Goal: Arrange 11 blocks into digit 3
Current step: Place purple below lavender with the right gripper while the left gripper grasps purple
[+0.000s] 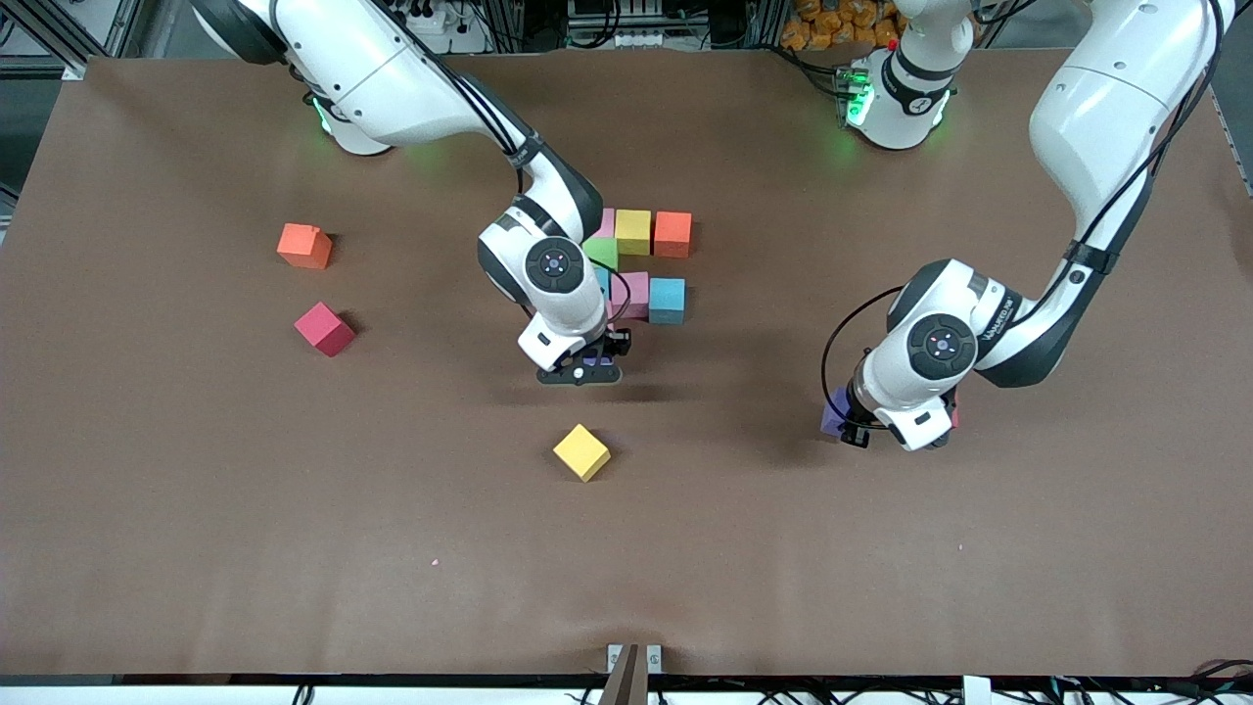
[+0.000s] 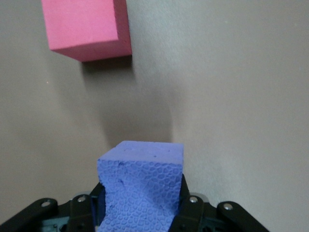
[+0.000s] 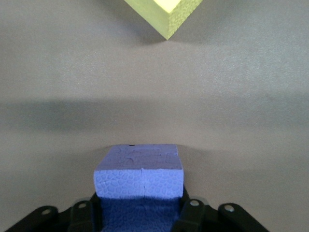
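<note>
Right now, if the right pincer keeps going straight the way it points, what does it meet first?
The right pincer points down with a purple block between its fingers, so that block would probably press into the bare table first. The yellow block lies clear of that line.

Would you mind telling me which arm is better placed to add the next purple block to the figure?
Probably the right: right gripper has a purple block between its fingers just beside the block cluster; left gripper holds its own purple block farther away.
</note>
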Robot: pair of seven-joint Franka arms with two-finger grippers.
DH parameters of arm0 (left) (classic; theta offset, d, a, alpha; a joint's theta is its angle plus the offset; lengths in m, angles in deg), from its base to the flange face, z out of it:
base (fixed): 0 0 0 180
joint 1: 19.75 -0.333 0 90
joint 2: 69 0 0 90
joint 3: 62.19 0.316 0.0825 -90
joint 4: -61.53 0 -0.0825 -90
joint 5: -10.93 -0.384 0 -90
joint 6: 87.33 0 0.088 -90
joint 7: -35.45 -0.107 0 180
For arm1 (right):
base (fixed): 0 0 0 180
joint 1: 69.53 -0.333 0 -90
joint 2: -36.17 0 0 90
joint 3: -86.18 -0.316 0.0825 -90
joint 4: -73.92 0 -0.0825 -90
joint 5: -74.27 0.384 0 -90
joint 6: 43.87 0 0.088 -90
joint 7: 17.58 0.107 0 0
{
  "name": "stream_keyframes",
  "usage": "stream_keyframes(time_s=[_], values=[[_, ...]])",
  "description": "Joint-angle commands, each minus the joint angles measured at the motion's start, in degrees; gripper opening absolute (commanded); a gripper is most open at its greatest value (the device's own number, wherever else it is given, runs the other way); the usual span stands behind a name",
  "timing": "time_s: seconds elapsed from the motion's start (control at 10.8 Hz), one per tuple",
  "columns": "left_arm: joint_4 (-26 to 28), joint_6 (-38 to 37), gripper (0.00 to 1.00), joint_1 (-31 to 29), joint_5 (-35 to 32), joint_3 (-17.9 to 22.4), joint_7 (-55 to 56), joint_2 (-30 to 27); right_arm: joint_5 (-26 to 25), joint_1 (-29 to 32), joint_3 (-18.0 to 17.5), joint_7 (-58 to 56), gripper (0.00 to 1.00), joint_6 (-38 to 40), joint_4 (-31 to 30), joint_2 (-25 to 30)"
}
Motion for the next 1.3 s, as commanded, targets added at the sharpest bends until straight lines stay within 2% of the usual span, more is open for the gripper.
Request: stream_keyframes(time_s=[0.0, 0.28, 0.46, 0.65, 0.93, 1.11, 1.21], values=[[-2.4, -0.5, 0.13, 2.8, -0.6, 0.3, -0.7, 0.3, -0.6, -0.9, 0.8, 0.2, 1.00, 0.0, 0.7, -0.5], [-5.3, -0.5, 0.10, 6.9, 0.5, 0.4, -0.3, 0.9, -0.3, -0.5, 1.7, -0.1, 1.00, 0.7, 1.9, 0.9], [-7.7, -0.5, 0.10, 9.2, 5.1, 0.6, -0.2, 1.0, 0.1, 0.6, 1.7, -0.2, 1.00, 1.5, 1.8, 3.9], [-9.7, -0.6, 0.10, 11.7, 7.8, 0.8, -0.1, 1.1, 0.3, 2.3, 1.7, -0.8, 1.00, 4.7, 1.1, 8.3], [-11.6, -1.3, 0.09, 14.8, 10.1, 2.0, 0.1, 1.1, 0.7, 8.9, 1.4, -8.7, 1.00, 9.1, -2.1, 17.5], [-13.7, -3.0, 0.09, 18.6, 11.5, 4.6, 0.1, 1.1, 3.0, 12.5, 1.6, -9.7, 1.00, 11.0, -4.0, 22.9], [-14.8, -4.2, 0.09, 20.9, 12.1, 6.2, 0.1, 1.1, 3.3, 15.2, 1.5, -15.8, 1.00, 13.9, -4.0, 24.8]])
